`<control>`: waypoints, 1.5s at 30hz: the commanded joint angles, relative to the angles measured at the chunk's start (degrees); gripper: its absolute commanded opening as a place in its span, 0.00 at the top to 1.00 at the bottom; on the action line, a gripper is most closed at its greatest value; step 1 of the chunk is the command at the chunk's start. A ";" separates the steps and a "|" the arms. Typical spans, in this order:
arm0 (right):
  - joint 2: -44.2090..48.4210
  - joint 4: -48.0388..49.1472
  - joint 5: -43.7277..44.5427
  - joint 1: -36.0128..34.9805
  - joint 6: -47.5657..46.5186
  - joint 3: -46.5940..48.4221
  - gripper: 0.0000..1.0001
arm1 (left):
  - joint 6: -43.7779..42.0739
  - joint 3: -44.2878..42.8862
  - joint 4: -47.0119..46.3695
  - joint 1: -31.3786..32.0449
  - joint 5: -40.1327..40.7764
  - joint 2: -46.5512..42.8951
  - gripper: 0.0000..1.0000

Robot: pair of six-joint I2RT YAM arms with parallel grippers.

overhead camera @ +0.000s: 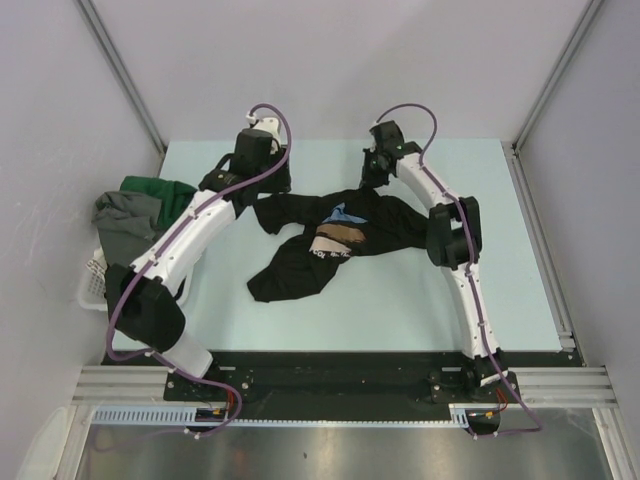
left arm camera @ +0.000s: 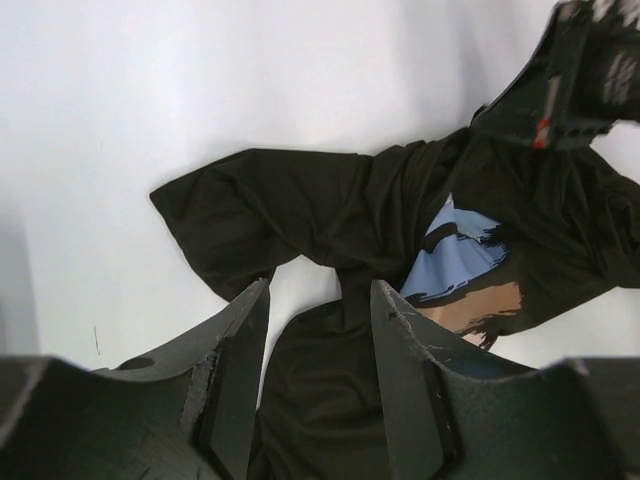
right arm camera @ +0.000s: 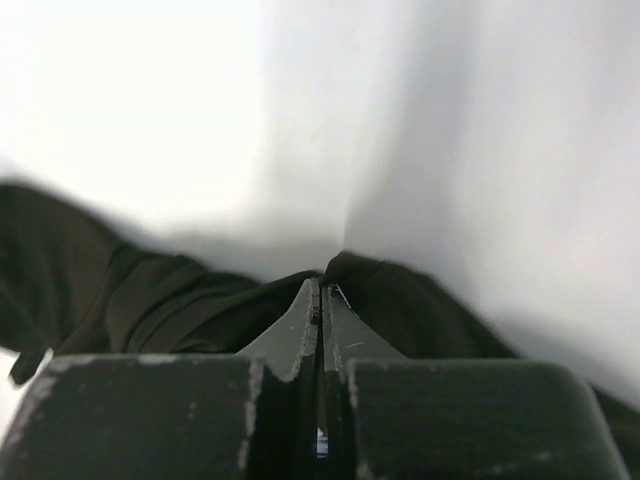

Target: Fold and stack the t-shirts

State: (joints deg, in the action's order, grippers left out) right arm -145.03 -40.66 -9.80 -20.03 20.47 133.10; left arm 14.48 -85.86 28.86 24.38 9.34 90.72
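A black t-shirt [overhead camera: 330,240] with a blue, brown and white chest print lies crumpled in the middle of a pale table [overhead camera: 400,310]. Its long axis runs roughly left to right, and one end trails toward the near left.

The right gripper [right arm camera: 320,285] is at the shirt's back edge, right of the middle. Its fingers are pressed together, and dark cloth bunches at the tips, so it appears to pinch that edge.

The left gripper [left arm camera: 320,290] hovers over the far left part of the shirt with its fingers spread and nothing between them. A black sleeve fold lies just ahead of and below it, so this arm is the nearer one for that end.

At the far left, a white slatted basket [overhead camera: 92,285] holds a green shirt [overhead camera: 155,190] and a grey shirt [overhead camera: 125,225].
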 commanded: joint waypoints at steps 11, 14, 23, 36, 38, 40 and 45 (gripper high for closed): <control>8.53 2.70 9.63 12.38 -6.58 4.63 1.00 | 1.34 2.37 -1.00 -0.30 -0.91 -2.13 0.51; 9.77 2.87 9.45 15.62 -6.58 4.28 1.00 | 1.43 2.46 -1.26 -0.30 -1.52 -1.77 0.51; 12.05 3.05 9.10 21.33 -6.41 1.82 1.00 | 1.87 1.58 -1.44 -0.30 -1.87 -0.46 0.52; 21.18 -0.82 7.78 18.28 -7.28 -10.21 0.74 | 4.68 4.91 -1.09 0.23 -5.12 -2.37 0.53; 24.44 -2.04 7.70 17.75 -6.59 -13.98 0.73 | 4.94 7.63 -1.26 0.32 -5.47 -4.31 0.52; 27.50 -3.36 7.17 17.40 -6.41 -16.19 0.73 | 5.21 10.70 -1.18 0.40 -5.91 -7.21 0.52; 33.23 -5.57 9.45 15.55 -6.76 -25.85 0.73 | 5.03 14.93 -0.21 0.32 -6.44 -11.79 0.52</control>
State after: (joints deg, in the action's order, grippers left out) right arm -118.26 -44.05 -2.17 -3.66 14.28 112.46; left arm 18.48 -72.84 29.04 24.51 4.16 84.66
